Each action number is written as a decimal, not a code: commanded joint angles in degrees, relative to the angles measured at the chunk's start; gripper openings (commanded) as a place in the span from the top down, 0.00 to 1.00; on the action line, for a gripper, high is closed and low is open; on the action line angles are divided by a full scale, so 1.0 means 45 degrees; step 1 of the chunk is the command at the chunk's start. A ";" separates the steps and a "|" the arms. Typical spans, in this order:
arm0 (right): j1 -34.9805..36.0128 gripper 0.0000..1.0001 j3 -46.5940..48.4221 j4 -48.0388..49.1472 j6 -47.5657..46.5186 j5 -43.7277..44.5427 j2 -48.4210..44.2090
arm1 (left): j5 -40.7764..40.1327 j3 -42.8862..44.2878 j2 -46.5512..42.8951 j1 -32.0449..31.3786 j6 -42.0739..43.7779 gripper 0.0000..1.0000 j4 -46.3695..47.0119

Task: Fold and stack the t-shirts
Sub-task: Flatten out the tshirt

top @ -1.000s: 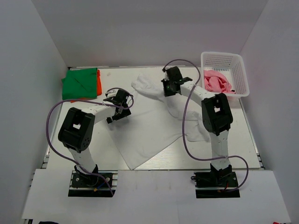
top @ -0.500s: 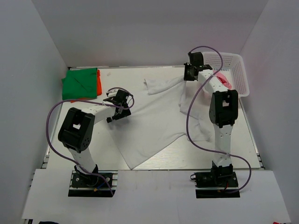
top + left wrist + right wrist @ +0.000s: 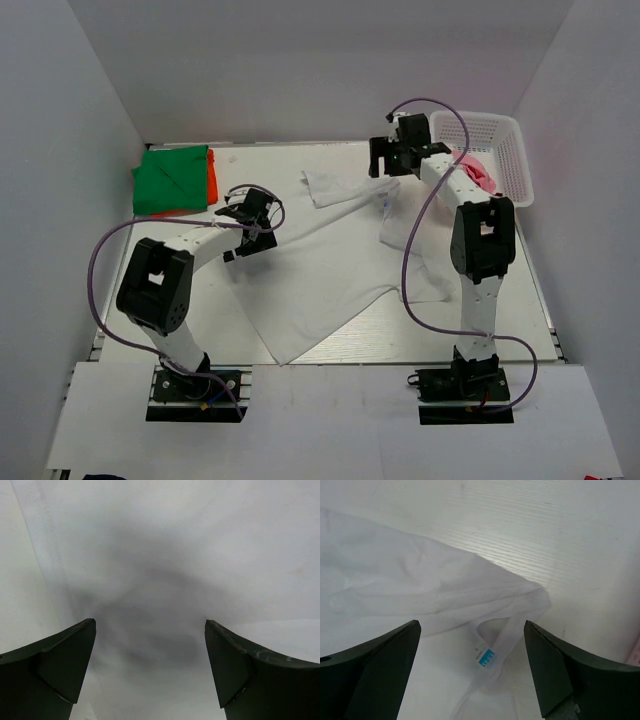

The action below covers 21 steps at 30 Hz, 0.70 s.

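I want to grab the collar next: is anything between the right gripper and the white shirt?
Nothing visible. The right gripper hangs open directly over the white shirt, near its blue label. Bare table lies beside the cloth.

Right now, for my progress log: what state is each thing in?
white t-shirt: unfolded, spread out
green t-shirt: folded, top of the stack
orange t-shirt: beneath the green one, only an edge showing
pink t-shirt: crumpled in the basket
left gripper: open, empty
right gripper: open, empty
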 commanded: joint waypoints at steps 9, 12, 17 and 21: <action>0.3290 0.10 0.1146 0.0216 -0.3778 -0.0611 0.0954 | -0.0430 0.0595 -0.1285 0.0325 -0.0588 0.00 0.0339; 0.3798 0.10 0.1930 0.0391 -0.4052 -0.0162 0.1910 | -0.0607 0.1064 -0.0526 0.0442 -0.0590 0.00 0.0339; 0.4307 0.10 0.2558 0.0860 -0.3976 0.1102 0.2773 | -0.0470 0.1357 0.0473 0.0716 -0.0746 0.00 0.0748; 0.4366 0.15 0.2930 0.0510 -0.3625 0.2006 0.3438 | -0.0353 0.1358 0.1021 0.0854 -0.0746 0.00 0.0750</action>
